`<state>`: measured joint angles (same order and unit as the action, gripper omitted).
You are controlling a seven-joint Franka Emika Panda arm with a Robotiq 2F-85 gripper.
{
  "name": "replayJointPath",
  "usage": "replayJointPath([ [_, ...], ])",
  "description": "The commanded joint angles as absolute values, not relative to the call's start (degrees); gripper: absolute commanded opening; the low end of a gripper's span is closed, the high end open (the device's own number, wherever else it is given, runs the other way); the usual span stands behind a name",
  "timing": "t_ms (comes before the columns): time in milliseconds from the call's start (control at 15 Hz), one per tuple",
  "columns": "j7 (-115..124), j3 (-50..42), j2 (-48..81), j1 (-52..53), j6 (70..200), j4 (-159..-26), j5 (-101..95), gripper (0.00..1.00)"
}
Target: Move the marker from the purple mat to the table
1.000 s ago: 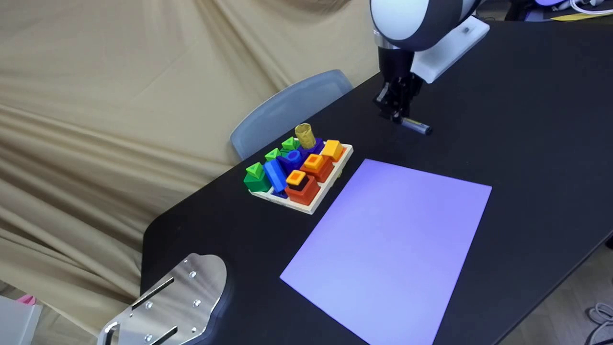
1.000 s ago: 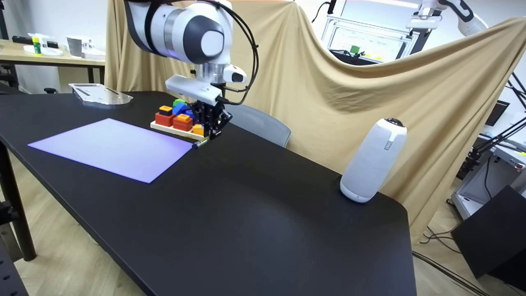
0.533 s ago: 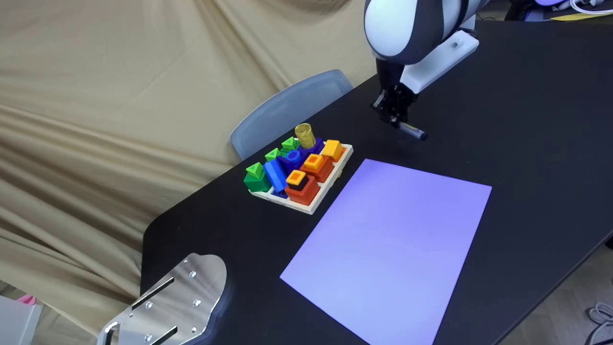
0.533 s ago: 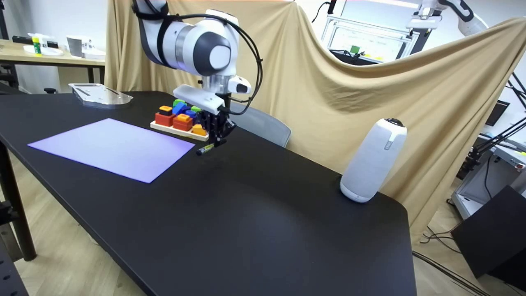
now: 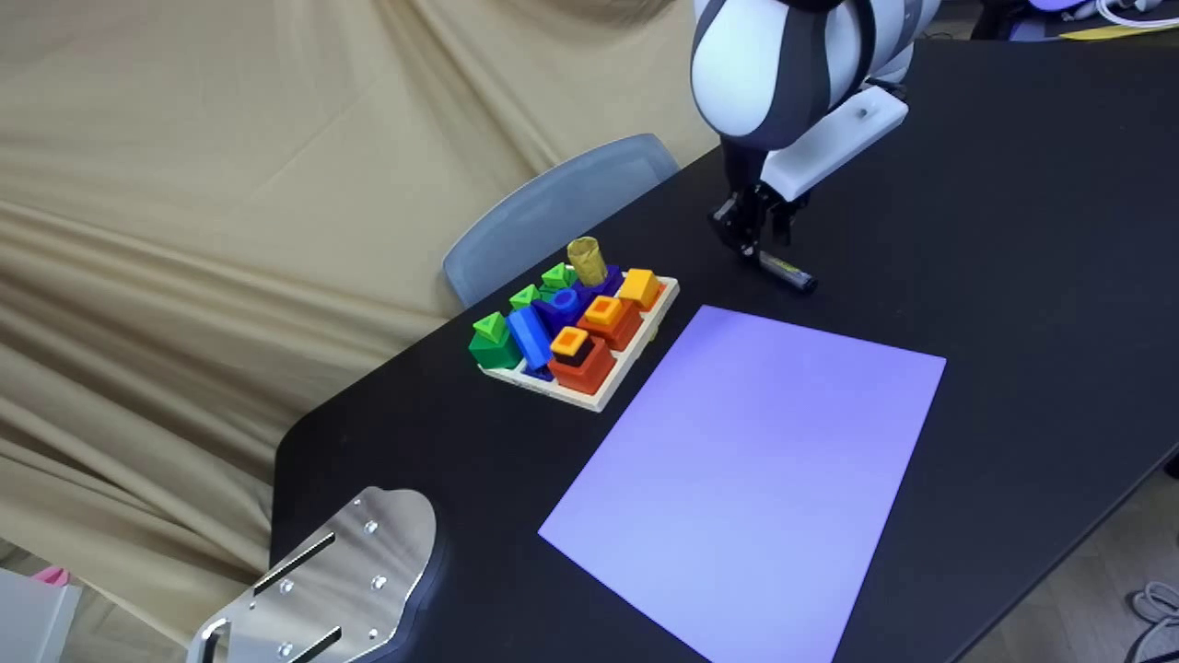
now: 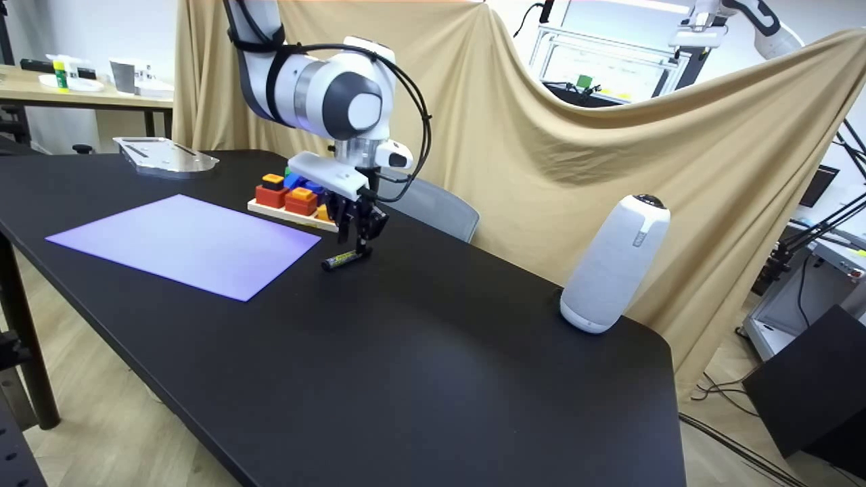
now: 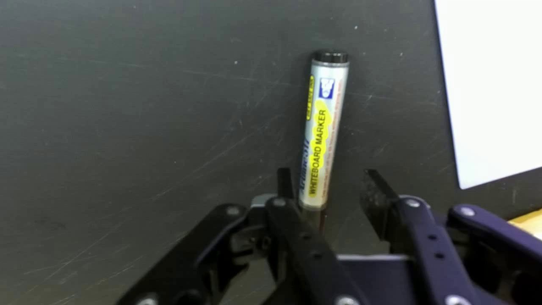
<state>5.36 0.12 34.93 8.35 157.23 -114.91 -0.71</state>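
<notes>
The marker [image 7: 324,127] is a slim pen with a pale yellow-marked label and a dark end. It lies on the black table [image 7: 148,127], beside the purple mat [image 7: 495,84]. The marker shows in both exterior views [image 5: 786,273] [image 6: 346,260], off the corner of the mat [image 5: 746,479] [image 6: 189,247]. My gripper [image 7: 328,180] is open over the marker's near end, with a fingertip on either side. The left finger is close to the marker and the right finger is clearly apart from it. The marker's near tip is partly hidden. The gripper also shows low over the table in both exterior views [image 5: 768,244] [image 6: 352,243].
A pale tray [image 5: 636,354] of colourful blocks stands near the gripper and the mat. A metal plate [image 5: 359,562] lies at one table end. A white rounded device [image 6: 612,267] stands at the other. A grey chair [image 5: 562,212] and beige cloth [image 5: 230,184] border the table.
The arm has come down with the marker, which was held in the gripper above the table. The fingers have opened and the marker now rests on the table.
</notes>
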Motion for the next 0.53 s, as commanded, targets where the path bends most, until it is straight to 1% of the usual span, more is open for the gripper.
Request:
replayJointPath([
  [0, 7.16, 0.44, 34.86, 8.03, 154.53, -113.47, 0.31, 0.78],
  [67, 7.11, 0.59, 34.13, 7.97, 154.42, -114.02, 0.69, 0.86],
  [200, 7.32, 0.52, 31.98, 8.38, 154.05, -115.64, 0.63, 0.97],
  [267, 7.39, 0.46, 30.89, 8.67, 153.89, -116.42, 0.35, 1.0],
  [467, 6.82, 1.8, 25.29, 9.11, 151.32, -120.07, 0.42, 1.0],
])
